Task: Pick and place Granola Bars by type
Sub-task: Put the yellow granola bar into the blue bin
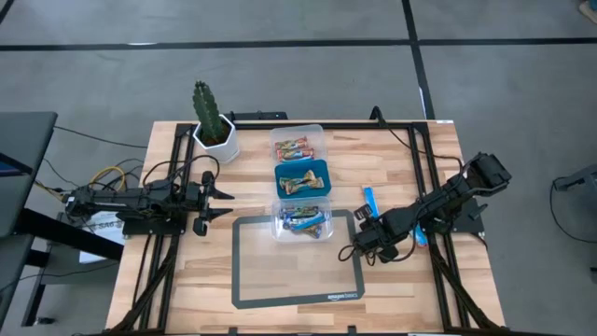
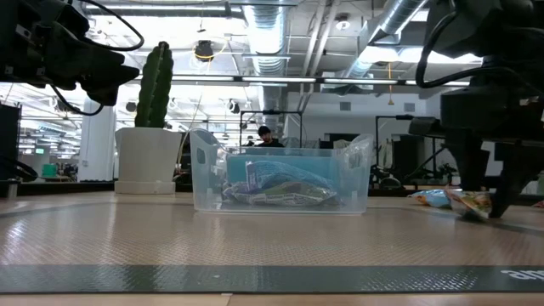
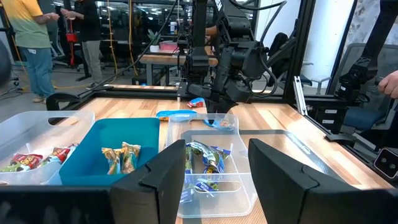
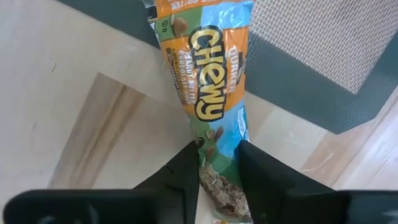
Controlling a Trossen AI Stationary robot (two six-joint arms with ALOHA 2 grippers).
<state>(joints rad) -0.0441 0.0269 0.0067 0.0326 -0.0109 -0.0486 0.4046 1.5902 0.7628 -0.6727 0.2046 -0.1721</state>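
Wooden table [image 1: 187, 280] carries a grey mat [image 1: 252, 280]. At its edge, the right gripper [image 4: 219, 163] pinches an orange and green granola bar [image 4: 208, 74] between its fingers. Left gripper [image 1: 224, 196] waits beside the tubs [image 1: 300, 182], jaws apart and empty.

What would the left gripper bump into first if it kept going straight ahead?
Probably the clear tub holding blue bars; the left gripper, open, points toward the tub row, though height is unclear.

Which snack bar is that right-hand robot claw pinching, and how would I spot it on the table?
Start at the grey mat on the wooden table and go to its right edge, where the right gripper is down at the tabletop. Between its fingers lies the Chewy bar, partly over the mat's corner. Unlike the blue bar nearby, its wrapper is orange and green.
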